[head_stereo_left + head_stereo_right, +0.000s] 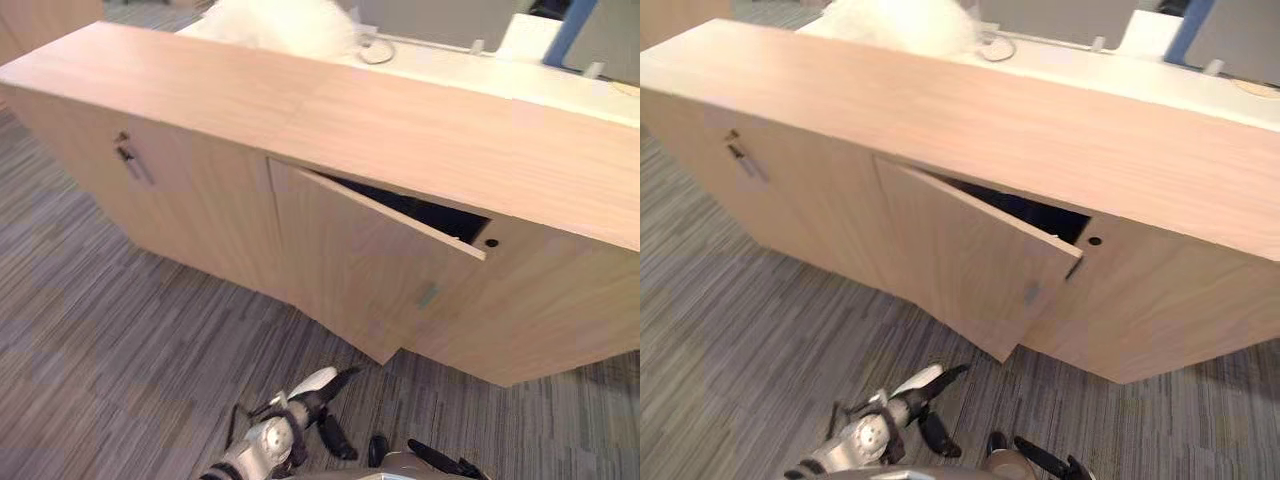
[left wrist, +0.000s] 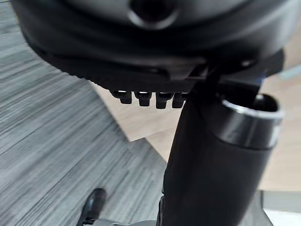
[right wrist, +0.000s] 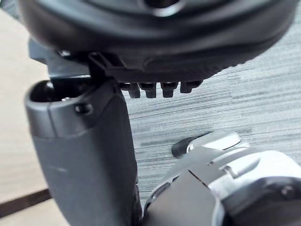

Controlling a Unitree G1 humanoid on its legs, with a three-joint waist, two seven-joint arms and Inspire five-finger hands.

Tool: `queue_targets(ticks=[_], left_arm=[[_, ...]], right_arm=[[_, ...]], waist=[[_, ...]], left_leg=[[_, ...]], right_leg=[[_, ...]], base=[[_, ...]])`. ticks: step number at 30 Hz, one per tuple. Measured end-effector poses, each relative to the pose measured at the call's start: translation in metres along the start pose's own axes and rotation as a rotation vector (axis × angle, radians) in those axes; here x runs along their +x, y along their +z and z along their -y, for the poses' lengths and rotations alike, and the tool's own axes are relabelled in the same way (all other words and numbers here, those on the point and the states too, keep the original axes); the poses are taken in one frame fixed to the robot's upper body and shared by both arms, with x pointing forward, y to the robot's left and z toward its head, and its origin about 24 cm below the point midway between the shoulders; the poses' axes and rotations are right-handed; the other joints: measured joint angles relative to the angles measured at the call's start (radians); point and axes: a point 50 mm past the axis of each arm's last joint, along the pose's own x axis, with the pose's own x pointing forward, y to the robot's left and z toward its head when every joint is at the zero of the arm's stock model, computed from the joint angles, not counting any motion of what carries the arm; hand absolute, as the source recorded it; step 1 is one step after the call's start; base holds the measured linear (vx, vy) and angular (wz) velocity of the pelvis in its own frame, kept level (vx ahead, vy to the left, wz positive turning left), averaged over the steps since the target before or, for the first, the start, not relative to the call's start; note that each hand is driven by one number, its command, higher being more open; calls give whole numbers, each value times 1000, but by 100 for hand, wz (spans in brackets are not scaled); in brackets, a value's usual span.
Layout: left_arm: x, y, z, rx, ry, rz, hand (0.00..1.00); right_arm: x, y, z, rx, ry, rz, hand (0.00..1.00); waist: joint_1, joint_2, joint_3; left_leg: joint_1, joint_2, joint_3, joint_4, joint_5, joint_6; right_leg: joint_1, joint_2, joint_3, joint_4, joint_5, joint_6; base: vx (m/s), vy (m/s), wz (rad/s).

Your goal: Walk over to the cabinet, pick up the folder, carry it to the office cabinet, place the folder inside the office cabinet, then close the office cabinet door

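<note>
The light wood office cabinet [image 1: 420, 125] stands low in front of me. Its middle door [image 1: 365, 265] hangs ajar, swung out at the top right corner. A dark gap [image 1: 425, 212] shows behind it, and I cannot make out what is inside. My left hand [image 1: 312, 405] hangs low over the carpet below the door, fingers relaxed, holding nothing. My right hand [image 1: 440, 461] is at the lower edge just right of it, fingers straight and empty. Both hands are well short of the door.
The cabinet's left door carries a metal handle [image 1: 130, 162]. Behind the cabinet runs a white desk [image 1: 560, 85] with a white fluffy heap [image 1: 285, 25] and a cable on it. Striped grey carpet [image 1: 120, 330] stretches to the left.
</note>
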Motion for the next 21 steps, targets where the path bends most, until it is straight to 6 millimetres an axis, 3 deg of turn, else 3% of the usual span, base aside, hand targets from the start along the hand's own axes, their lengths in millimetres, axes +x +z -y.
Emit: queue_targets(ticks=[1, 2, 3, 4, 7, 9, 10, 11, 15, 21], left_arm=[[-3, -19, -2, -70, 35, -97, 100], [-6, -32, -4, -157, 83, -177, 100], [-6, -36, -8, -199, 119, -201, 100], [-6, -39, -11, -283, 179, -238, 100], [-8, -43, -8, -423, 259, -268, 100], [-10, -46, -4, -499, 287, -286, 100], [-12, -48, 1, -558, 294, -296, 100], [-14, -51, 1, -620, 308, -308, 100], [-23, -66, -1, -815, 366, -343, 100], [-40, -89, 12, -1002, 380, -413, 100]], right_arm=[[-1, -4, 4, 11, -11, -12, 100], [-1, -6, 9, 35, -27, -19, 100], [-1, -7, 11, 47, -35, -22, 100], [-1, -8, 17, 69, -58, -38, 100], [0, -6, 23, 116, -94, -51, 100], [1, -3, 18, 118, -81, -46, 100], [1, -1, 18, 118, -80, -41, 100], [1, -2, 16, 139, -75, -49, 100], [-2, -18, 14, 169, -68, -104, 100], [-3, -21, 19, 176, -74, -109, 100]], waist=[[9, 3, 3], [23, 13, 8], [25, 19, 18], [35, 30, 26], [50, 37, 30], [57, 39, 29], [66, 57, 18], [70, 61, 8], [69, 9, -28], [69, 26, -45]], left_leg=[[-61, 69, 9, 198, -34, 11], [-145, 140, -19, 426, -24, 34], [-189, 162, -67, 515, -20, 54], [-235, 145, -177, 585, -46, 40], [-231, 29, -343, 477, -107, 6], [-200, -38, -445, 296, -104, 0], [-176, -60, -507, 165, -65, 0], [-154, -66, -503, 136, -6, 1], [-88, -126, -477, 8, 40, 33], [-21, -154, -480, -133, 100, 45]], right_leg=[[9, 26, 27, 6, -10, -12], [17, 53, 66, 16, -14, -20], [30, 65, 77, 22, -18, -29], [43, 76, 105, 33, -27, -40], [81, 73, 204, 37, -34, -46], [80, 76, 271, 37, -34, -37], [75, 90, 311, 37, -36, -24], [79, 90, 343, 35, -40, -10], [95, 27, 343, 5, -46, 16], [108, -1, 332, -18, -50, 24]], base=[[75, -182, -100], [142, -179, -76], [175, -128, -75], [182, -43, -75], [160, 86, -98], [101, 193, -115], [93, 216, -99], [101, 209, -82], [113, 149, -12], [72, 27, 5]])
